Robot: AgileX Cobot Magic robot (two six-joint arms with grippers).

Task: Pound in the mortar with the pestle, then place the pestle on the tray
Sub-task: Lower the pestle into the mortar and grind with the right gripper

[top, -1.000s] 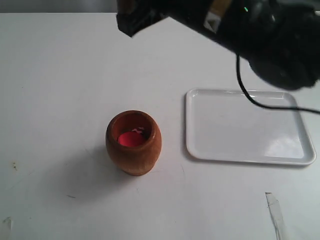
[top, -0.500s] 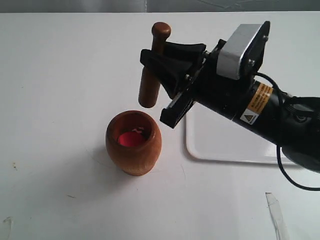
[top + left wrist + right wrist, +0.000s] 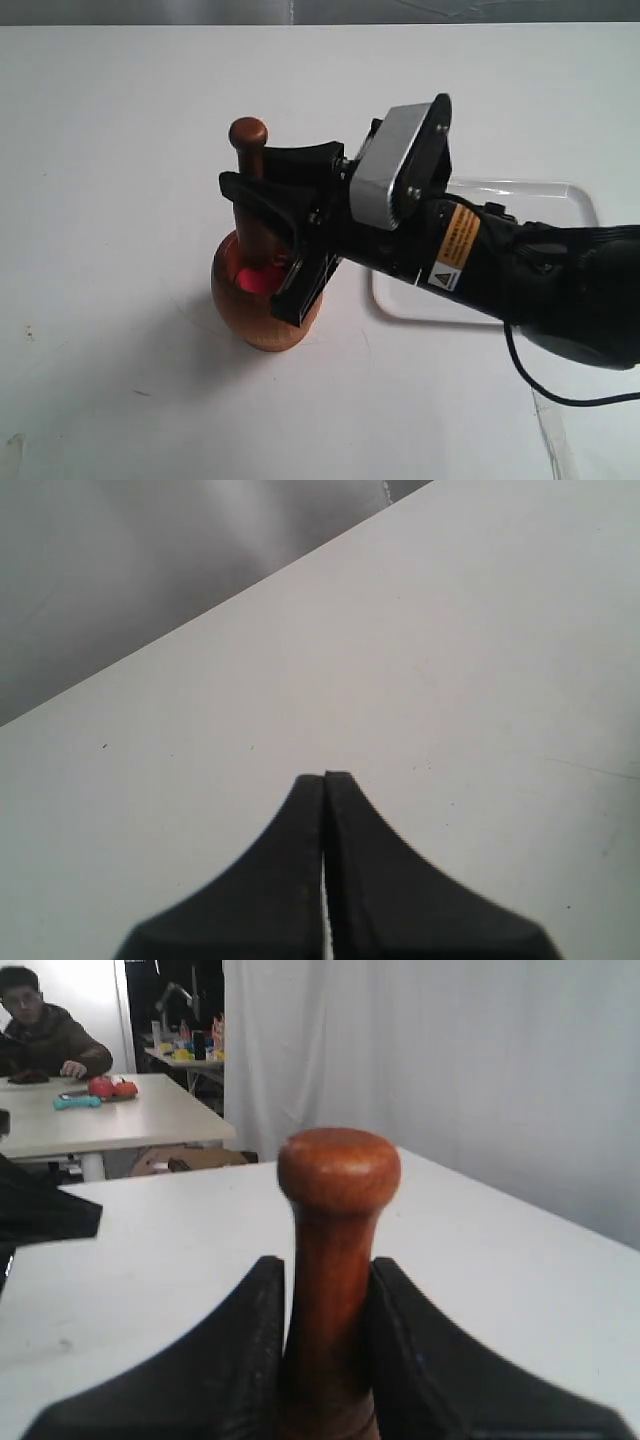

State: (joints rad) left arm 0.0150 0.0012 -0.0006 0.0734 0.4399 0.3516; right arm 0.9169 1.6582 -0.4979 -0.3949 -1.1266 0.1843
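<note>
exterior view: the mortar stands upright on the white table. the pestle stands almost upright in the mortar, its thick end down inside the cup and its round knob sticking up above the rim. a bit of red stuff shows inside the mortar around the foot of the stick. the right gripper reaches in from the mortar's right and is clamped on the pestle's shaft just above the rim, one black finger on each side of it. the tray lies flat to the right of the mortar, apart from it and partly hidden behind the arm.

left wrist view: the left gripper has its two black fingers pressed together with nothing between them, over bare white table. the mortar does not show here, so its place relative to the mortar cannot be told.

right wrist view: the pestle's knob and upper shaft rise between the right gripper's fingers, which press against the shaft on both sides. the part of the stick below the fingers is hidden. behind it are the white table, a white curtain, and far off a man sitting at another table.
</note>
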